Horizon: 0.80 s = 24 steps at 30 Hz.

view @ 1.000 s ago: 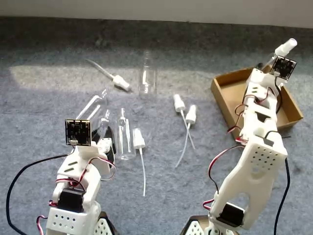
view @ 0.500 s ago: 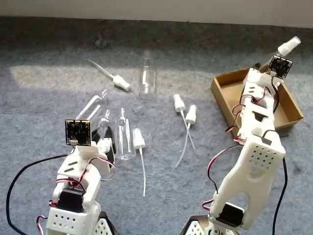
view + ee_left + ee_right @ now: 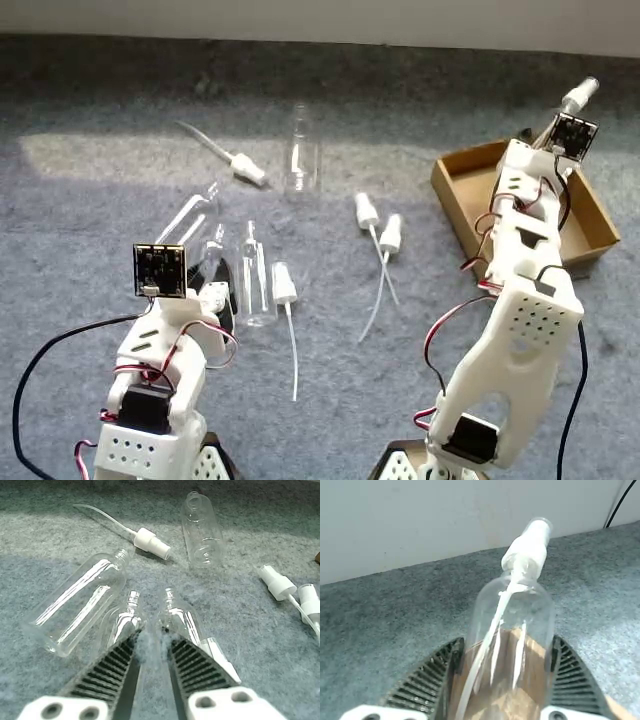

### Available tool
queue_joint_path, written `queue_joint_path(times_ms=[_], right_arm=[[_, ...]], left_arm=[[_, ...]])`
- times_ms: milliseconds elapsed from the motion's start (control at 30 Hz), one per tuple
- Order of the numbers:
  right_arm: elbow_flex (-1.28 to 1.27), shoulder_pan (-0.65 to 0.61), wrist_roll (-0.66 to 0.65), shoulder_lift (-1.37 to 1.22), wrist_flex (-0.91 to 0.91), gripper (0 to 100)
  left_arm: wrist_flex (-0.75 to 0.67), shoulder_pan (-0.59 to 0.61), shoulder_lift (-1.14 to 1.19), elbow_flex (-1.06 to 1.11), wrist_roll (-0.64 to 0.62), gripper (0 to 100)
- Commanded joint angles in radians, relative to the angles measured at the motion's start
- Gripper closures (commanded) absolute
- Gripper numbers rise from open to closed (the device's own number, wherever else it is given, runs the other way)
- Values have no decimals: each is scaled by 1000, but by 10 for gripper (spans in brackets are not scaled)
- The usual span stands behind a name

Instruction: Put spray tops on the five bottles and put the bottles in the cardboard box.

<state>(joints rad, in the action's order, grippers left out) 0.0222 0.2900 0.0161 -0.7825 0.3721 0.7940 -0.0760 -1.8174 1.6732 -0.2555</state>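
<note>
Over the last second the right arm has held still above the cardboard box (image 3: 478, 195), and the left arm hasn't budged either. The right gripper (image 3: 506, 641) is part open around a capped bottle (image 3: 520, 610), which leans over the box's far right edge. Looks to me like the first bottle is being boxed. Next it needs the jaws closing on it. The left gripper (image 3: 151, 635) waits near left, jaws barely parted and empty. Four uncapped bottles (image 3: 255, 280) and four loose spray tops (image 3: 390, 235) lie on the table; five of each altogether.
</note>
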Motion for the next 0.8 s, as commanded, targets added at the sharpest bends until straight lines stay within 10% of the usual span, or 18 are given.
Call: queue_joint_path(times_ms=[0,200,767], right_arm=[[30,2,5,12,-7,780],[36,21,5,12,-4,934],[-96,35,3,352,-15,934]], left_arm=[[-23,5,-4,22,15,992],[-23,5,-4,22,15,992],[-23,5,-4,22,15,992]])
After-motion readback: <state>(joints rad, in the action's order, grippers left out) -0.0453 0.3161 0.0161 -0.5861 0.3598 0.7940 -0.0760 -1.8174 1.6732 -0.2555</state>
